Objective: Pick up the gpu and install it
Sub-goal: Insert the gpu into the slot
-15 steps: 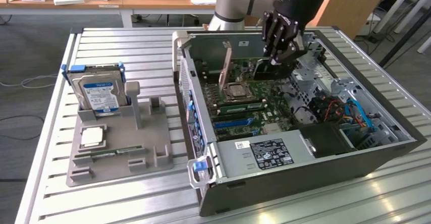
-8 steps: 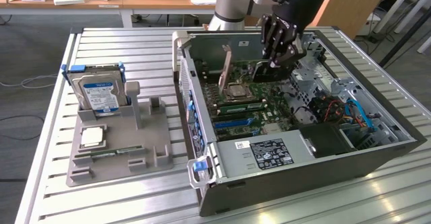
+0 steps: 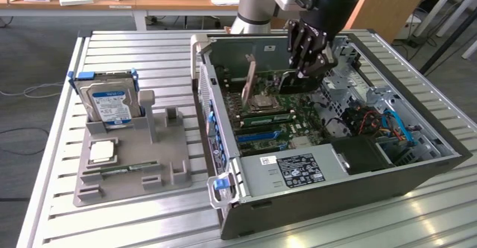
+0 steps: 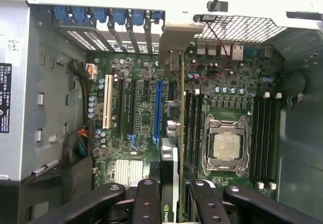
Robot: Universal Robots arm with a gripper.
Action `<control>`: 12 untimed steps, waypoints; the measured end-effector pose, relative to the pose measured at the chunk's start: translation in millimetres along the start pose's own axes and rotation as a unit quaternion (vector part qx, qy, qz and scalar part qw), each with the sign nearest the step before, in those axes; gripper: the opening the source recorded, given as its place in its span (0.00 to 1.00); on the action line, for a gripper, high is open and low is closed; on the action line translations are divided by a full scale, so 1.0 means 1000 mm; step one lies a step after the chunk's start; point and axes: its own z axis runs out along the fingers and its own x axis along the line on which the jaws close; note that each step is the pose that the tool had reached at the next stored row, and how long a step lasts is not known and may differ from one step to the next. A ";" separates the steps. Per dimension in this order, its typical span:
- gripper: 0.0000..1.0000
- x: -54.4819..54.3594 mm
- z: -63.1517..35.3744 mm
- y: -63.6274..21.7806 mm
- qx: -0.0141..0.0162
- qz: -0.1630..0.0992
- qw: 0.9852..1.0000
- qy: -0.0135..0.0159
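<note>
An open computer case (image 3: 335, 203) is seen in the centre and right of the exterior view, lying on a slatted metal table (image 3: 134, 52). In the left half of that view a grey holder (image 3: 167, 172) is set on the table. A hard drive (image 3: 111, 100) in a blue frame stands upright in it, and a small square chip (image 3: 102, 150) and a green memory stick (image 3: 123, 168) lie on it. Inside the case, the CPU socket (image 3: 265, 100) (image 4: 225, 146) is exposed on the motherboard, and red and blue cables (image 3: 380, 122) are bunched to the right of centre. A power supply (image 3: 298, 170) fills the lower centre.

The gripper (image 3: 309, 72) (image 4: 174, 188) is lowered into the case in the upper centre of the exterior view. Its fingers (image 4: 146, 204) are held partly apart and are closed on the gpu (image 3: 253, 77) (image 4: 169, 168), one on each side. The card is gripped edge-on and upright over the motherboard, with its metal bracket towards the row of blue clips (image 4: 108, 16) at the rear wall. In the wrist view it is lined up between a long blue slot (image 4: 158, 113) and the memory slots (image 4: 192, 128) beside the socket. Whether it is seated cannot be told.

A blue and white label is carried on the hard drive and a black one on the power supply; neither can be read. A green mark is seen on the card's edge between the fingers.
</note>
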 end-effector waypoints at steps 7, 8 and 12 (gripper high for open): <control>0.27 0.000 0.0064 -0.0004 0.000 -0.005 1.000 0.000; 0.27 0.000 0.0072 -0.0004 0.000 -0.006 1.000 0.000; 0.27 0.000 0.0103 -0.0006 0.000 -0.008 1.000 0.000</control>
